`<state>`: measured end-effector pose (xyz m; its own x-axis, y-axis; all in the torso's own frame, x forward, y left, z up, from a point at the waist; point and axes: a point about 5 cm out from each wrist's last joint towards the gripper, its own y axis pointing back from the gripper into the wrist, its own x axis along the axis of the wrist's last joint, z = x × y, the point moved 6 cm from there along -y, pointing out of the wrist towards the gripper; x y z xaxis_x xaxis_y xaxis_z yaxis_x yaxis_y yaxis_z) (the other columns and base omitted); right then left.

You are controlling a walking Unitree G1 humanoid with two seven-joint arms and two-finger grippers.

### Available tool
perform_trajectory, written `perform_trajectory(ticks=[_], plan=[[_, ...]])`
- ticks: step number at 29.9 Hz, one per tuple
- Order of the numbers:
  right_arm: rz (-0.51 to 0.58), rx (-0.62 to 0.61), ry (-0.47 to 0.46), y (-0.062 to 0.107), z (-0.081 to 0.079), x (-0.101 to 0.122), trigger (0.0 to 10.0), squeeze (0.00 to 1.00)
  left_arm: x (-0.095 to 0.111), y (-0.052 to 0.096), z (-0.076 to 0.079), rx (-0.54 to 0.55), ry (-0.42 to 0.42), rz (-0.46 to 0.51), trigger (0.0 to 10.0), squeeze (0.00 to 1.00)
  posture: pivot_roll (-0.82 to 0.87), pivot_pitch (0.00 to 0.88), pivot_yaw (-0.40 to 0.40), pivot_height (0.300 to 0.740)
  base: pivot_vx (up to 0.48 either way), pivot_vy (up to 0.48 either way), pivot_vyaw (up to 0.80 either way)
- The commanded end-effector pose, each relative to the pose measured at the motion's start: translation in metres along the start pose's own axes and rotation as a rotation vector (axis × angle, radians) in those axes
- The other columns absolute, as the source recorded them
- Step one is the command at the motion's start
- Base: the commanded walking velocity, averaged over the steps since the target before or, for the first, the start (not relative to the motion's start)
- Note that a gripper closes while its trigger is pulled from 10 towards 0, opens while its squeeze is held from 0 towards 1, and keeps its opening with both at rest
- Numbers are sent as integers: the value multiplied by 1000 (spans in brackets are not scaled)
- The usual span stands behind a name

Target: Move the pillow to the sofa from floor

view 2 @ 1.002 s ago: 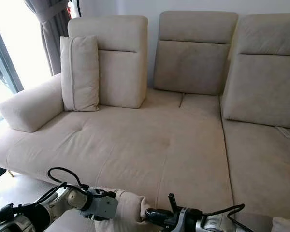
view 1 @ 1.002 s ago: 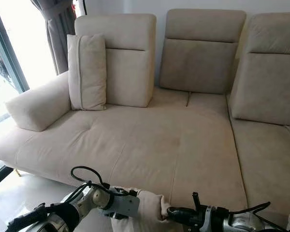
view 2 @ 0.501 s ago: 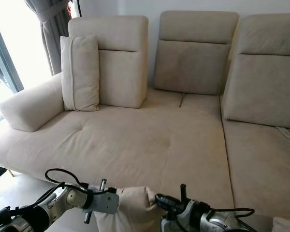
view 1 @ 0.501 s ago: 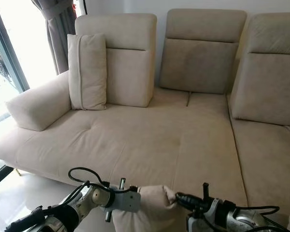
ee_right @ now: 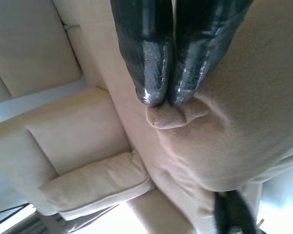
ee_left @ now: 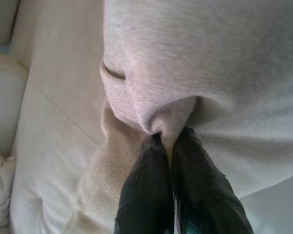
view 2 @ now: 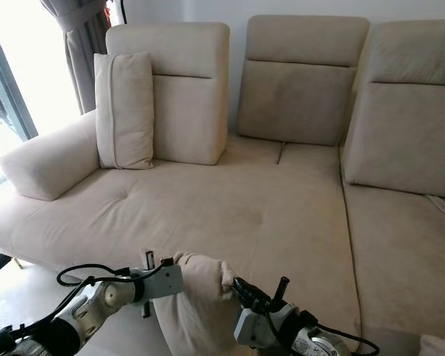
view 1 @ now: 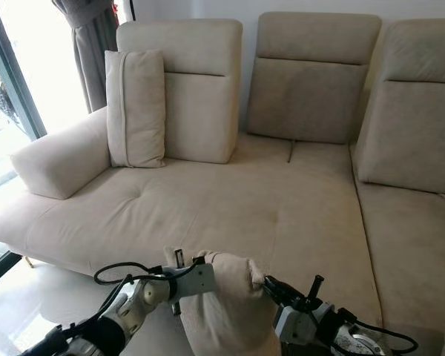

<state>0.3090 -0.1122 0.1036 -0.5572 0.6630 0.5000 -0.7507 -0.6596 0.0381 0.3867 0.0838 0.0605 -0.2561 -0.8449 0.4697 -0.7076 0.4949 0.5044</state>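
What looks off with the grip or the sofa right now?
Nothing is damaged or spilled. The pillow hangs bunched at the sofa's front edge, pinched by a fold in the left gripper and the right gripper.

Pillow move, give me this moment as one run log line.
pillow held above sofa front edge | left gripper shut on pillow | right gripper shut on pillow

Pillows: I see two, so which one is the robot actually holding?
The pillow hanging at the sofa's front edge, pinched by the left tool and right tool. The other pillow stands upright against the backrest.
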Motion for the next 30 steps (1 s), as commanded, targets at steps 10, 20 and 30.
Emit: perform_trajectory(ticks=[10,20,30], plan=[[45,-75,-2,-5,22,12,10000,0,6,12,-24,23,-134,-18,10000,0,161,0,15,604,0,0,0],[63,-79,-12,-7,21,19,10000,0,4,12,-17,1,-116,-34,10000,0,153,0,15,639,0,0,0],[55,-116,-60,-8,24,24,10000,0,10,11,-17,1,-118,-31,10000,0,144,0,12,659,0,0,0]])
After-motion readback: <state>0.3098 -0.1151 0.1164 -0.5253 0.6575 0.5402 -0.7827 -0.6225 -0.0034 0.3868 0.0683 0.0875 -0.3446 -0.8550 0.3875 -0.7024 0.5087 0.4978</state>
